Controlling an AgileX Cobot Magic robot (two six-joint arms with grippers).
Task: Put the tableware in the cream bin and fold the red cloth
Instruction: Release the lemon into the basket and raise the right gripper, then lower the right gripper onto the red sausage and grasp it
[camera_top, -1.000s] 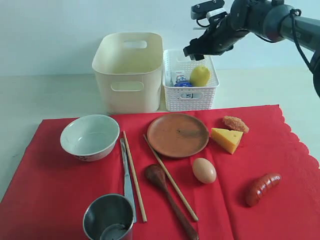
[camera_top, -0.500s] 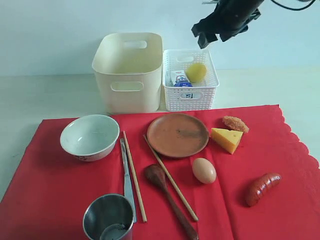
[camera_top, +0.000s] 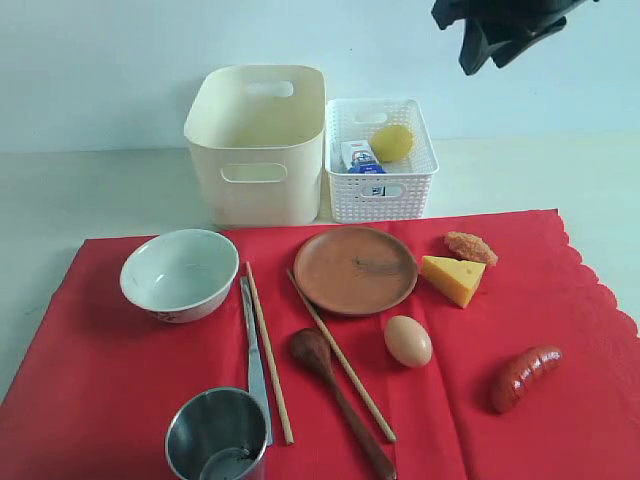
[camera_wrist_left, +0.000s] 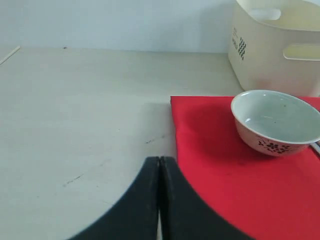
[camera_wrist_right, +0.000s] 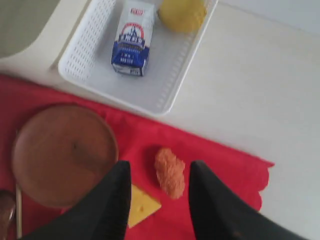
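1. White bowl sits on the red cloth, just in front of the cream bin.
2. Left tool, clenched and empty, is low, front-left of the bin, nearer the bowl.
3. Right tool, released and empty, hangs right of the bin.

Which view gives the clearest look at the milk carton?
The right wrist view: it looks down on the whole milk carton, lying in the white basket beside the lemon. The exterior view shows only its upper part above the basket wall. The left wrist view does not show it.
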